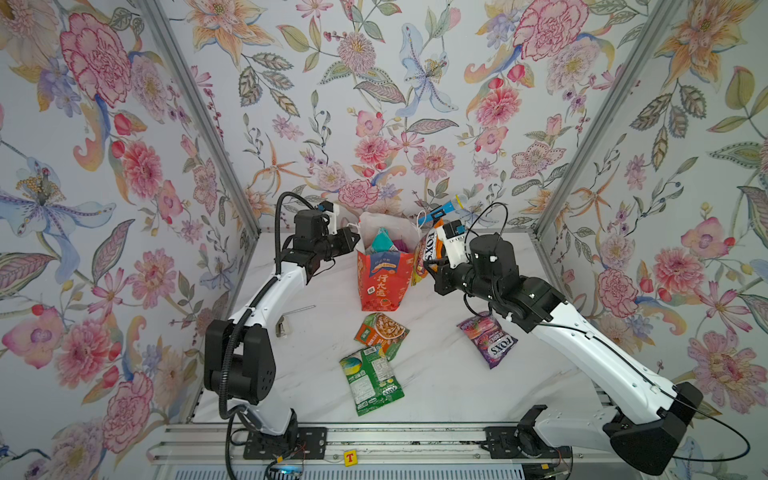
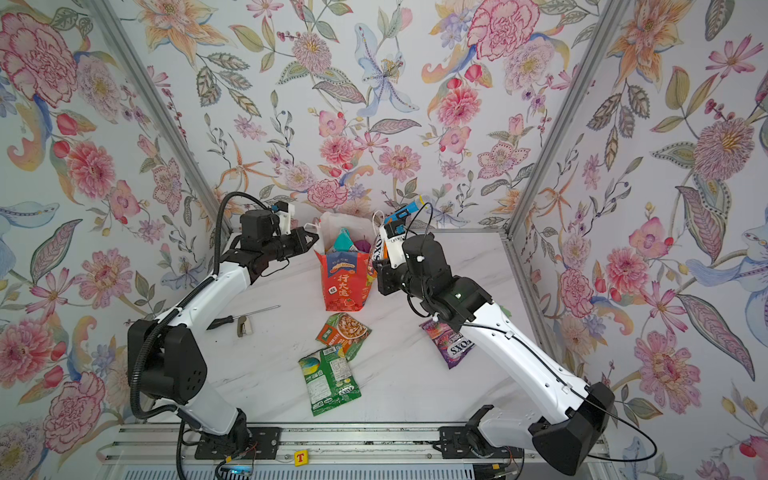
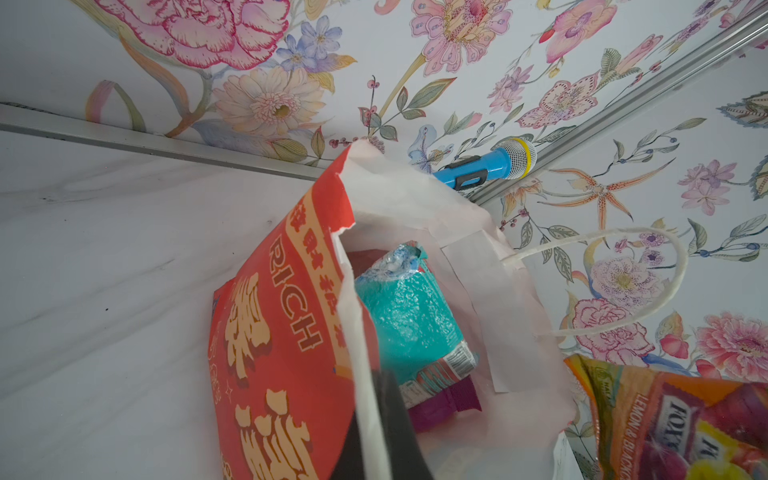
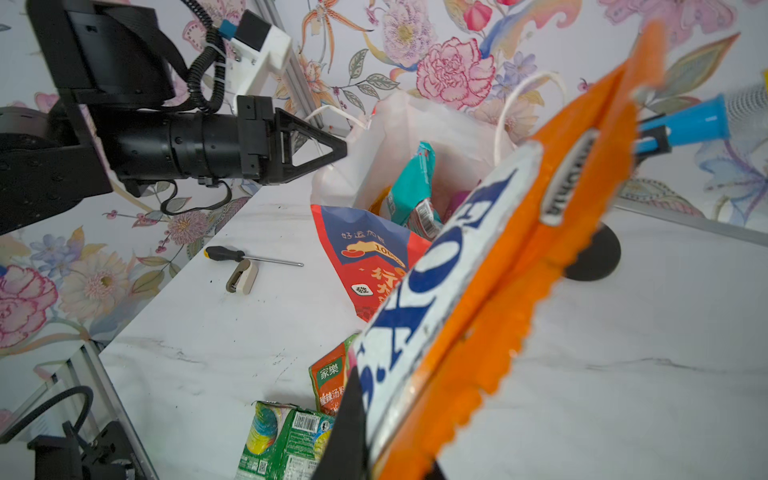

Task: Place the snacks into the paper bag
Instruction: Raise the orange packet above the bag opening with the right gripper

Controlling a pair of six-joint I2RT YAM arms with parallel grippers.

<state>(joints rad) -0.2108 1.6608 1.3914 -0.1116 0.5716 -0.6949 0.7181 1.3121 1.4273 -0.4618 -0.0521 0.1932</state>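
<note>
Beside the bag point(image 1: 384, 282), the right tool point(image 1: 433, 264) is gripping a FOXS packet point(image 1: 428, 248), the left tool point(image 1: 354, 239) is pinching the rim; centring above the mouth should follow.

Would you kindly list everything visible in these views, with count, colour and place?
table: one, white marbled, beneath everything.
paper bag: one, red-orange, back middle.
teal packet: one, teal, inside the bag.
purple packet: one, purple, inside the bag.
orange FOXS bag: one, orange, held beside the bag's mouth.
purple FOXS bag: one, purple, beneath the right arm.
orange-green packet: one, orange-green, before the bag.
green packet: one, green, touching it, nearer front.
screwdriver: one, black-yellow handle, left side.
beige object: one, small, beside the screwdriver.
toy microphone: one, blue, behind the bag.
left gripper: one, black, jaws shut on the bag's rim.
right gripper: one, black, jaws shut on the orange FOXS bag.
</note>
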